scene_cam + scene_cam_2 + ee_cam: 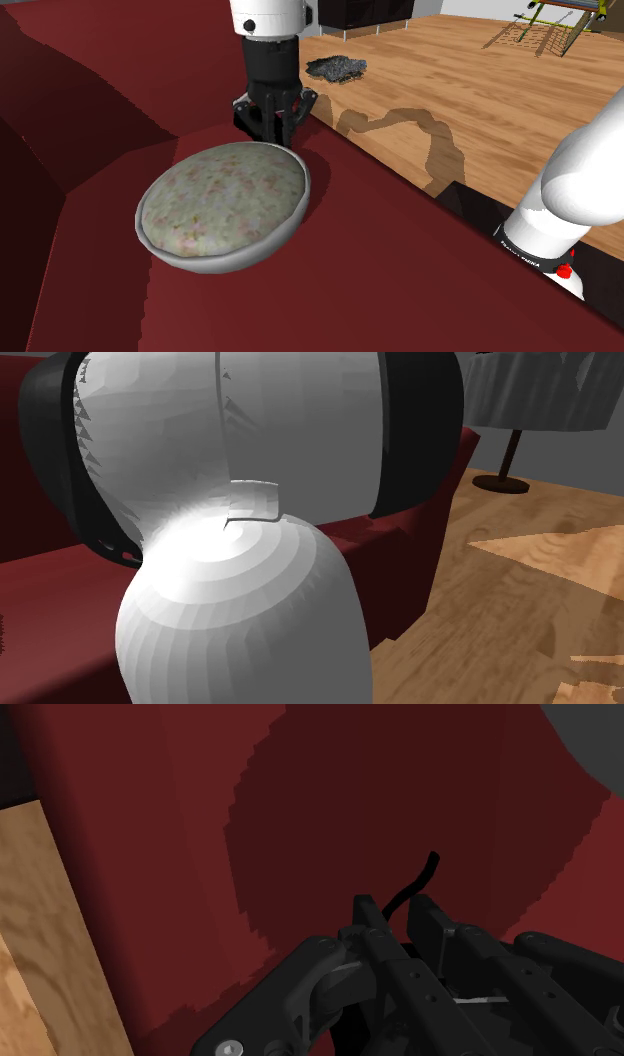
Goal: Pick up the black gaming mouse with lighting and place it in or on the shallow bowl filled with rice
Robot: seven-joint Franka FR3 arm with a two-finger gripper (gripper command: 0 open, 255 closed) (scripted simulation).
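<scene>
Apparently past the grab, the claw (272, 122) hangs over the dark red surface (420, 270), just behind the far rim of the shallow bowl (283, 222) in the shoulder view. The wrist view has the claw's two black fingers drawn nearly together and pinching what is judged to be the black gaming mouse (414, 885). A thin curved strand, likely its cord, is the part that shows between them. The mouse's body is hidden by the fingers, so its long axis and heading cannot be read. The strand itself runs out ahead of the fingertips and bends toward the bowl's grey rim (596, 734). Whether the load is clear of the surface cannot be told. The mound of pale, speckled rice (222, 195) carries nothing on top, so the placing half of the job is not yet done. By this reading, what remains is a short carry over the bowl's near-claw rim, a lowering onto the rice, and a release. Beyond the bowl, a dark crumpled heap (337, 68) lies on the wood floor (480, 110), well apart from the claw.
</scene>
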